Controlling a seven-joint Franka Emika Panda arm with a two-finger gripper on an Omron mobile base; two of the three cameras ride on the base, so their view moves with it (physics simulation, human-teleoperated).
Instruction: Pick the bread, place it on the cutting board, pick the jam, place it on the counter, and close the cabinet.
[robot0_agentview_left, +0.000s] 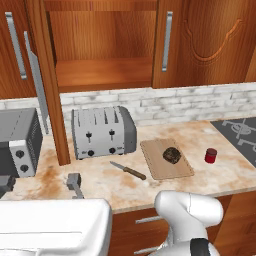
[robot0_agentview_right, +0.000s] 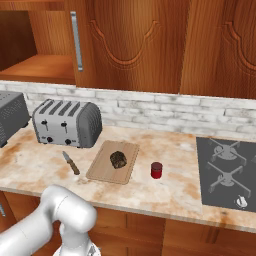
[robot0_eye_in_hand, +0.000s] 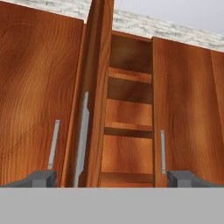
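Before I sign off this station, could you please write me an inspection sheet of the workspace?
Surface: beige-and-rust marbled stone counter, bare patches in front.
Job's things: dark lumpy bread on the light-tan wooden cutting board; small red jam jar upright on the counter right of the board; reddish-brown wooden cabinet with its left door open.
Clutter: grey four-slot toaster, wooden-handled knife, grey microwave.
Grippers: pincer open, empty, facing the cabinet.
Cables: nothing seen.
Surroundings: white brick backsplash, dark hob.

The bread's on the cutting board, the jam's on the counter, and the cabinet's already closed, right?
Not quite. The cabinet door stands open, as the left base view shows. The bread is on the cutting board and the jam is on the counter.
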